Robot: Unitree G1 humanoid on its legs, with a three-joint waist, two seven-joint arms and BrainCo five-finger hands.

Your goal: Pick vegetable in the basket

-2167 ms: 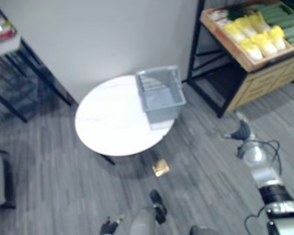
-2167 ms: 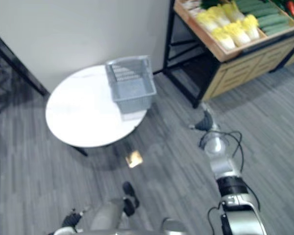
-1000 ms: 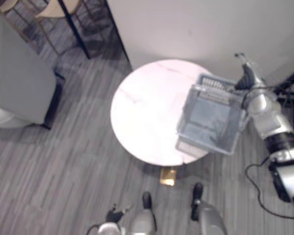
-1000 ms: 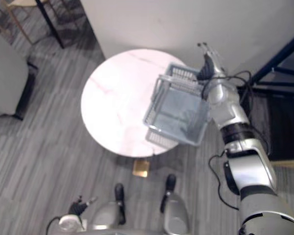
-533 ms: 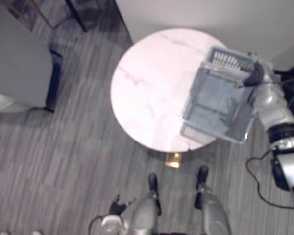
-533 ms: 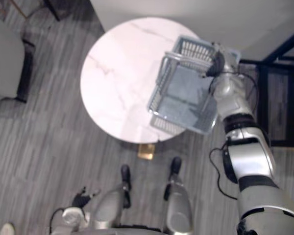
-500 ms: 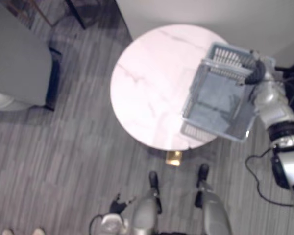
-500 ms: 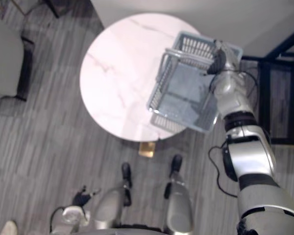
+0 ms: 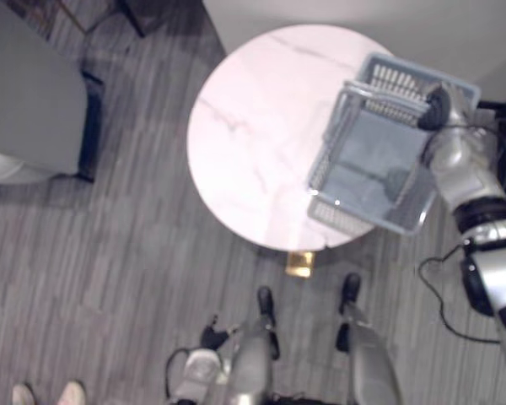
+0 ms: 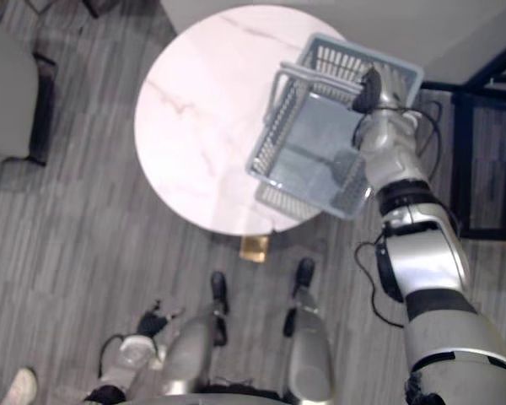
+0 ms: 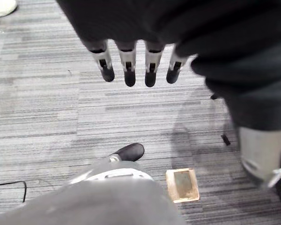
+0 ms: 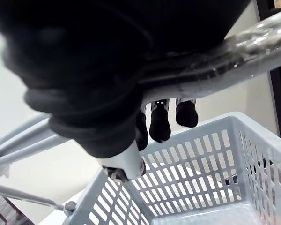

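Note:
An empty grey plastic basket (image 9: pixel 367 169) with wire handles stands on the right side of a round white marble table (image 9: pixel 253 135). My right hand (image 10: pixel 373 89) is over the basket's far end. In the right wrist view its dark-tipped fingers (image 12: pixel 159 124) are curled round the metal handle (image 12: pixel 225 51), with the slatted basket wall (image 12: pixel 201 183) past them. My left hand (image 11: pixel 127 70) hangs low near the floor, fingers straight and empty; it also appears at the bottom as the left hand (image 9: pixel 215 335).
A grey upholstered seat (image 9: pixel 25 101) stands to the left of the table. A black shelf frame (image 10: pixel 489 126) is just right of the basket. A small brass plate (image 9: pixel 299 264) lies on the floor under the table edge. A person's shoes (image 9: pixel 42 393) show at lower left.
My right hand came from the right of the basket onto its handle, and its fingers went from straight to curled round it. The camera has shifted a little. The left hand stays the same.

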